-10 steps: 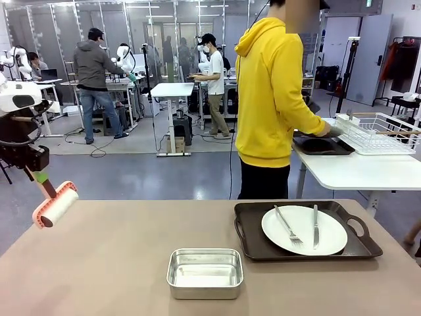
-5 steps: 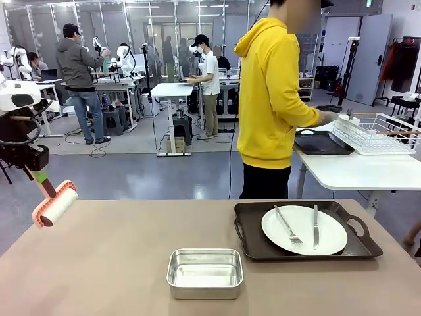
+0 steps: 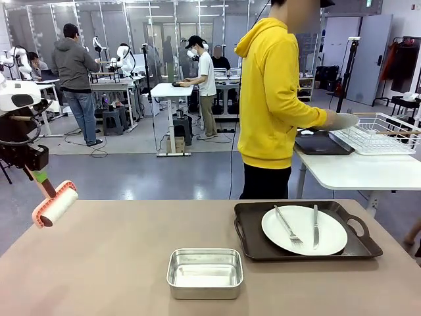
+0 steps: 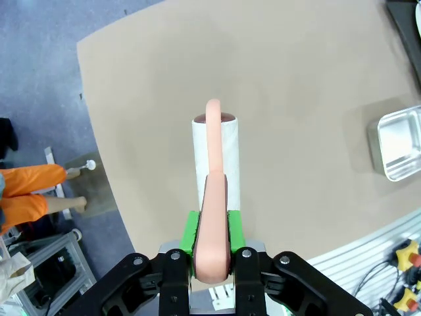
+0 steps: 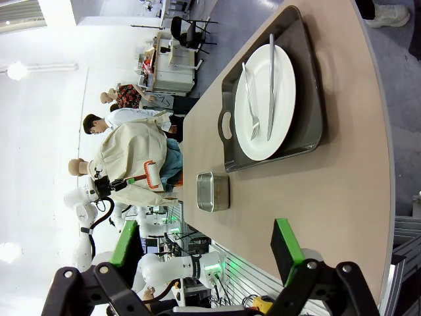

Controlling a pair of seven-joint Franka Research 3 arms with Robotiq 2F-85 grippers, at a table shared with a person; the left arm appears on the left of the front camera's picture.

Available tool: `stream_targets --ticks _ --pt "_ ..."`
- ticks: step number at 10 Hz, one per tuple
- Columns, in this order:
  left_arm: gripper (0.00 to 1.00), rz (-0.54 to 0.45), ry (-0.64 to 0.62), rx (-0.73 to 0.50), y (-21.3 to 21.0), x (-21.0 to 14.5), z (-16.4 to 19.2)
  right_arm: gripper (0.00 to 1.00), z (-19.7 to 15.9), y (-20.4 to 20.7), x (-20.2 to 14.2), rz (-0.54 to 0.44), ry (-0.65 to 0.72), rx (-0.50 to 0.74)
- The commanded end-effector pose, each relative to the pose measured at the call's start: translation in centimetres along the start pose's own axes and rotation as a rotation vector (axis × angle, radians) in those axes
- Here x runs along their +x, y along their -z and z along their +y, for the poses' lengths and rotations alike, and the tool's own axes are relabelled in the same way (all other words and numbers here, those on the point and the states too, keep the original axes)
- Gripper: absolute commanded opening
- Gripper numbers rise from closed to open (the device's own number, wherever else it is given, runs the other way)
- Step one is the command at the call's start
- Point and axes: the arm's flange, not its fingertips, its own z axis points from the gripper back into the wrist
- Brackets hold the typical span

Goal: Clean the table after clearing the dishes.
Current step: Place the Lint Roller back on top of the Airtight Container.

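On the right of the brown table (image 3: 118, 263) sits a dark handled tray (image 3: 358, 247) with a white plate (image 3: 304, 230), a fork (image 3: 287, 225) and a knife (image 3: 315, 226). My left gripper (image 3: 41, 176) hangs over the table's far left corner, shut on the pink handle of a lint roller (image 3: 56, 204). The left wrist view looks down on that gripper (image 4: 212, 230), the white roller (image 4: 217, 158) and the bare table (image 4: 276, 72). In the right wrist view my right gripper (image 5: 207, 243) stands open above the table edge, with the plate (image 5: 266, 99) and tray (image 5: 309, 99) far beyond it.
A small steel pan (image 3: 205, 272) sits at the front middle, seen as the pan (image 4: 398, 145) and the pan (image 5: 212, 191) in the wrist views. A person in a yellow hoodie (image 3: 273, 92) stands beyond the table, a hand at the wire rack (image 3: 378, 131) beside another dark tray (image 3: 322, 143) on a white table.
The person's hand has risen from the dark tray on the white table toward the wire rack. Neither arm has moved.
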Motion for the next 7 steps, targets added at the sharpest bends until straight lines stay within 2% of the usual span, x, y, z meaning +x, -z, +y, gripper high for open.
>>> stream_targets --ticks 1,4,5,7 --pt "0.21 0.002 -0.006 0.005 -0.3 -0.5 0.0 1.0 0.3 -0.1 -0.1 -0.002 -0.006 0.003" --pt "0.21 0.0 0.0 0.0 0.0 0.0 0.0 1.0 0.3 -0.1 -0.1 -0.002 -0.006 0.003" --pt "0.21 0.003 0.187 0.041 -0.9 3.0 -3.1 1.0 0.3 -0.1 -0.1 -0.002 -0.006 0.003" --pt "0.21 -0.089 0.524 0.012 -2.3 8.0 -11.5 1.0 0.3 -0.1 -0.1 -0.002 -0.006 0.003"
